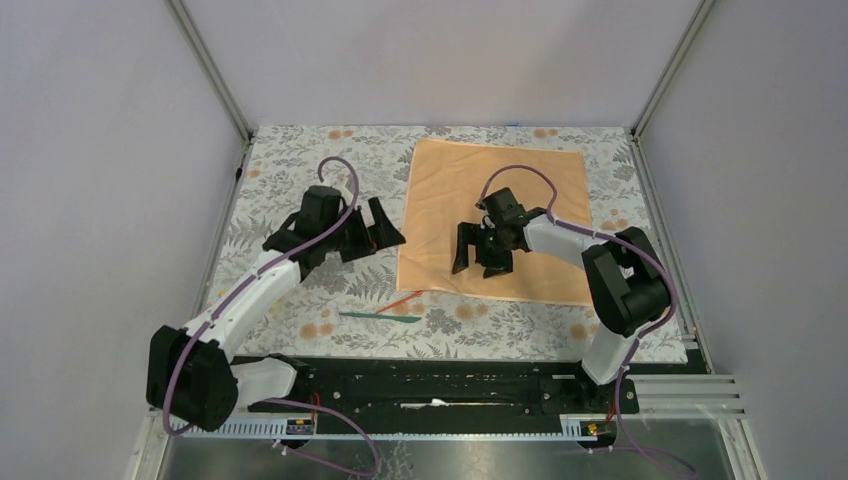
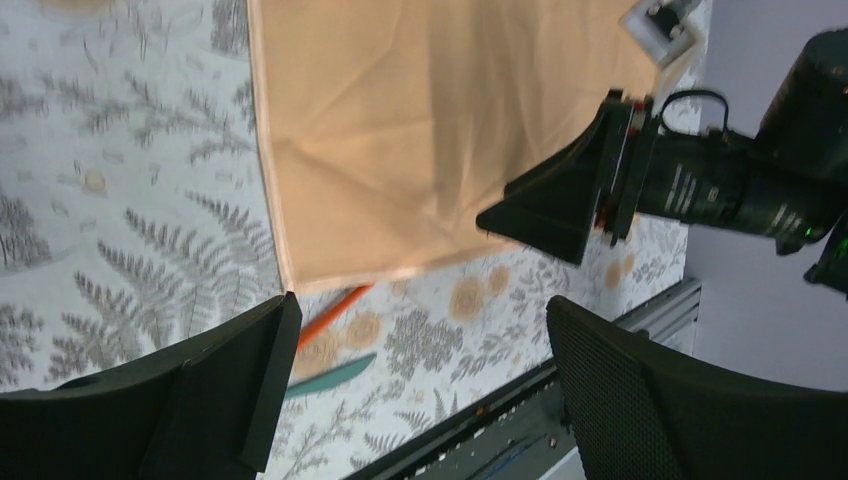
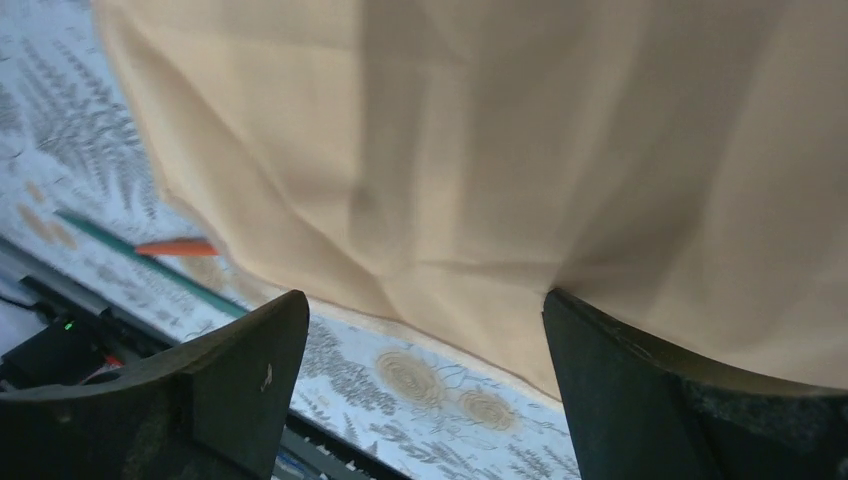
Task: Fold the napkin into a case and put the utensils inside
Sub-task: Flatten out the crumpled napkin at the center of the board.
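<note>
The peach-orange napkin (image 1: 497,218) lies flat and unfolded on the tablecloth; it also shows in the left wrist view (image 2: 420,130) and the right wrist view (image 3: 520,150). The teal utensil (image 1: 380,316) and the orange-red utensil (image 1: 403,300) lie just off its near left corner; both show in the left wrist view, orange-red (image 2: 335,312) and teal (image 2: 330,376). My left gripper (image 1: 385,232) is open and empty, left of the napkin. My right gripper (image 1: 483,262) is open and empty above the napkin's near part. No folded case is in view.
The grey floral-print tablecloth (image 1: 300,170) covers the table. A black rail (image 1: 440,385) runs along the near edge. Metal frame posts (image 1: 215,75) stand at the back corners, with white walls around.
</note>
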Robot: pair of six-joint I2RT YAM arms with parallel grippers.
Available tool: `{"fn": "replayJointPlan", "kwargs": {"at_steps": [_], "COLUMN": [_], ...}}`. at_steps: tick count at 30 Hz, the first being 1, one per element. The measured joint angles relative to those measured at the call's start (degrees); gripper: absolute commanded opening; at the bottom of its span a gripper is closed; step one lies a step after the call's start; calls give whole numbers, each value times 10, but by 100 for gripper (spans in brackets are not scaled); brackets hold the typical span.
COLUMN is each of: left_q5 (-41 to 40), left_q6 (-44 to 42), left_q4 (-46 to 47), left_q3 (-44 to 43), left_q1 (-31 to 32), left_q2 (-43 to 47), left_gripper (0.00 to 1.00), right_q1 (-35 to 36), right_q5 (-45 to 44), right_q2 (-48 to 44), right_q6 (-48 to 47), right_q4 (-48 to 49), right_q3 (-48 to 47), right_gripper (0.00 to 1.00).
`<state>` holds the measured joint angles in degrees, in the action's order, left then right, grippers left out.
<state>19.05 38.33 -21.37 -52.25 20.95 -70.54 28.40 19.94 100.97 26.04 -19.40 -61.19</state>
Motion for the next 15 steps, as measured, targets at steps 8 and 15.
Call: {"fn": "replayJointPlan", "kwargs": {"at_steps": [8, 15], "left_q5": [12, 13], "left_q6": [19, 23], "left_q4": [0, 2], "left_q3": [79, 98], "left_q1": [20, 34], "left_q2": [57, 54], "left_gripper": [99, 99], "right_q1": [-9, -9], "right_q5": [-102, -193], "right_q2": [-8, 31], "right_q6": [5, -9], "right_q4": [36, 31], "right_q3": [19, -30], "right_gripper": [97, 97]}}
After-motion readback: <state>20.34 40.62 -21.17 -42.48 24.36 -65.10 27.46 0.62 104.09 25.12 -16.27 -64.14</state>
